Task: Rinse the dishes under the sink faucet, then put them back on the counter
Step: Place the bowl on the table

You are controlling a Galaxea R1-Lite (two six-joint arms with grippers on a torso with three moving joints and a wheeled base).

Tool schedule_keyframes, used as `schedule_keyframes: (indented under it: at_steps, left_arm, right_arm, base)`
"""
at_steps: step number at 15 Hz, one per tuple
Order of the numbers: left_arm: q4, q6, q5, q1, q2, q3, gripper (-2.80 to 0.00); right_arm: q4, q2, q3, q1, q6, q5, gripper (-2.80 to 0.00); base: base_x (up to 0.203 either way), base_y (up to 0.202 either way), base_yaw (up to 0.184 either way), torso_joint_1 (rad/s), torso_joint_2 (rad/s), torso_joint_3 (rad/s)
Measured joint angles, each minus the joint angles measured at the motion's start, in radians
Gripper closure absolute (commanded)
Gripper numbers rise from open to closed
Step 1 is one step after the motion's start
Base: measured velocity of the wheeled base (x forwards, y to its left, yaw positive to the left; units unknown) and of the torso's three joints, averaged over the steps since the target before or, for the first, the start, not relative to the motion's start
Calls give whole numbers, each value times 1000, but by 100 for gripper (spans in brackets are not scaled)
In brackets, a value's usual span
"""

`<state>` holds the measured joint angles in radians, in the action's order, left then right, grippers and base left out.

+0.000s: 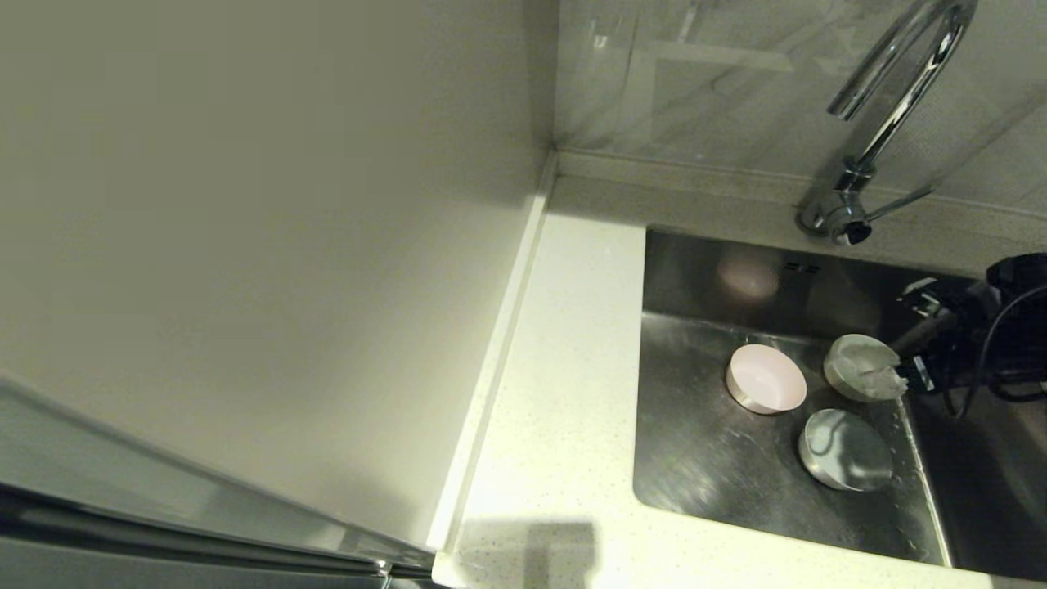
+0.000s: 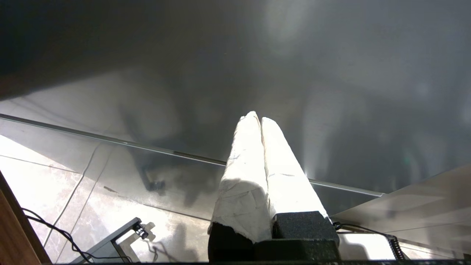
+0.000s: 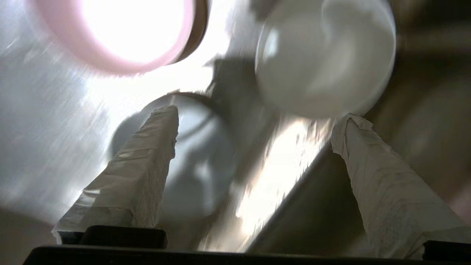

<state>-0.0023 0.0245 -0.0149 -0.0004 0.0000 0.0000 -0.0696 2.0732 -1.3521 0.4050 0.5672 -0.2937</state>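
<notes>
Head view: 3 bowls in sink (image 1: 695, 458); right gripper (image 3: 254, 121) spread wide by white bowl (image 1: 859, 366). Likely wet, slippery, breakable; pinch the rim. Left gripper (image 2: 260, 119) closed, parked.

The sink (image 1: 695, 458) holds three bowls: pink (image 1: 766, 378), white (image 1: 859, 367) (seemingly tilted), pale blue (image 1: 847, 450).

R arm reaches in from right side, R gripper (image 3: 254, 136) low, fingers (image 3: 147, 165) spread wide. L gripper (image 2: 257, 121) parked out of head view, fingers pressed together.
</notes>
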Motion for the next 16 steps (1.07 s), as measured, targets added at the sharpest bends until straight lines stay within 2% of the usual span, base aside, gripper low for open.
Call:
schedule_keyframes:
  at_steps: [3, 9, 14, 16]
  left_arm:
    - [0, 0, 0, 0, 0, 0, 0]
    - [0, 0, 0, -1, 0, 0, 0]
    - [0, 0, 0, 0, 0, 0, 0]
    - [0, -1, 0, 0, 0, 0, 0]
  right_arm:
    - [92, 80, -19, -29, -3, 12, -280]
    - [96, 169, -93, -75, -29, 84, -280]
    - [100, 228, -184, -82, -29, 129, -280]
    - [141, 245, -194, -83, -27, 154, -280]
  base:
    - [0, 0, 0, 0, 0, 0]
    - [0, 0, 0, 0, 0, 0]
    - [0, 0, 0, 0, 0, 0]
    - [0, 0, 0, 0, 0, 0]
